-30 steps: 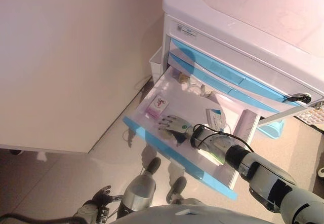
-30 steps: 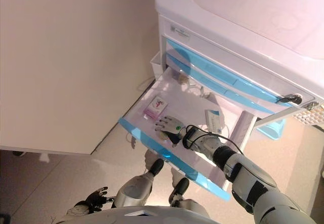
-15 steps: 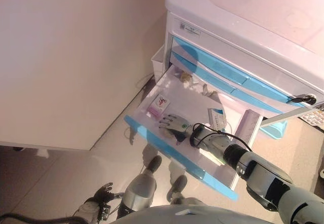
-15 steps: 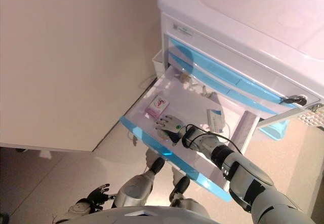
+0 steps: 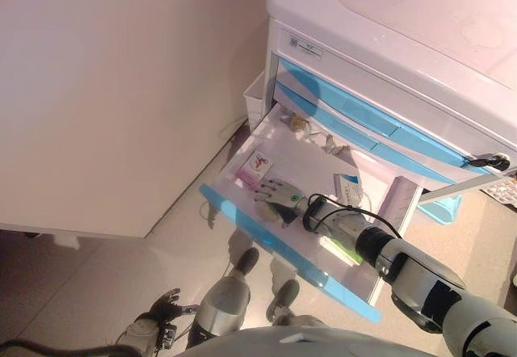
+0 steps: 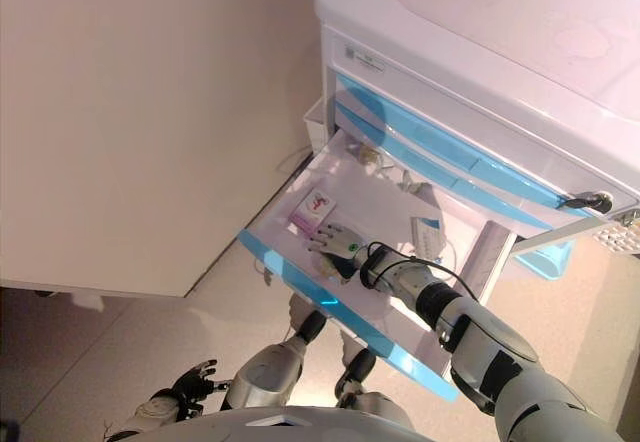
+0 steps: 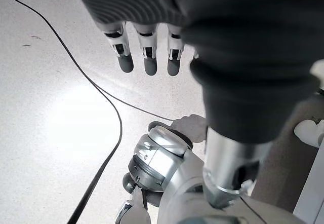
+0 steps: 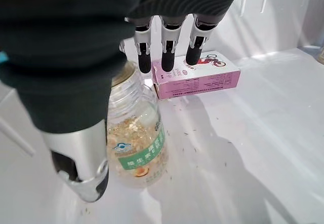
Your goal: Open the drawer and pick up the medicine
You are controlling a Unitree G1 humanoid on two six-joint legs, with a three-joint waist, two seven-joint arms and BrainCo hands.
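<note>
Medicine bottle (image 8: 135,143) lying in open drawer (image 5: 242,210), right hand (image 8: 167,36) spread above

This looks like a clinic or hospital room. A white cart (image 5: 380,42) with blue drawer fronts stands by a plain wall (image 5: 121,90). Its open drawer (image 5: 275,236) holds a pink medicine box (image 5: 254,169), a bottle (image 8: 135,143) and a white and blue box (image 5: 348,189). The floor (image 5: 105,284) under the cart is pale and speckled.
</note>
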